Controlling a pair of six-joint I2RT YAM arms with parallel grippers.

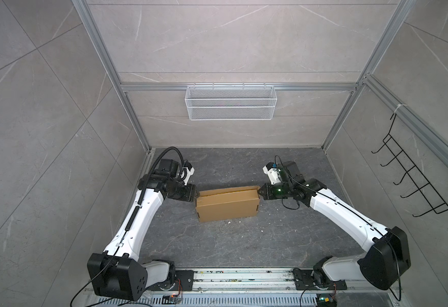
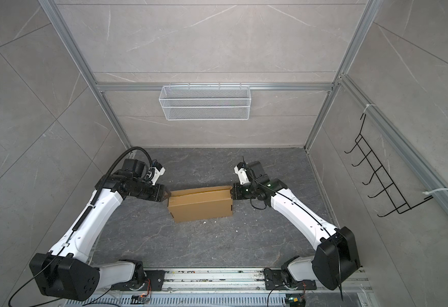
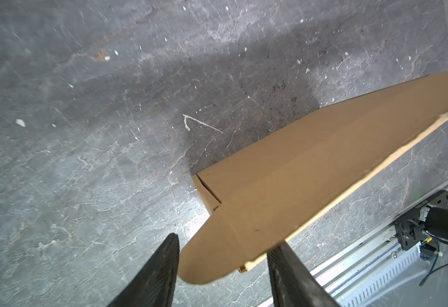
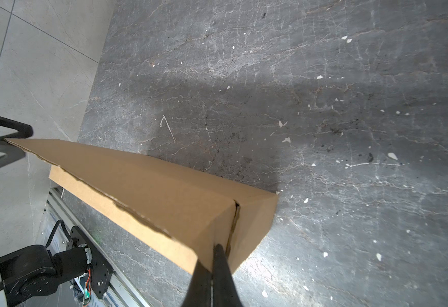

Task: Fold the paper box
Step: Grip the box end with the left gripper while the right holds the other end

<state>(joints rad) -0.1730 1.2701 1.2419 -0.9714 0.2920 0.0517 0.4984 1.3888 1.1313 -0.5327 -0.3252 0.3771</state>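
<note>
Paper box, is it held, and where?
Held at one end: left gripper, open, straddles a lid corner of the paper box; right gripper, shut, grips the lid corner at its opposite end.

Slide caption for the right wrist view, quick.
Right tool, shut, at the near end of the brown paper box on the dark stone table.

Plain brown paper box, nearly closed, far lid edge slightly raised, lying flat mid-scene

The paper box lies on the tabletop between the left gripper, at its left end, and the right gripper, at its right end, with the wire basket on the wall behind.
</note>
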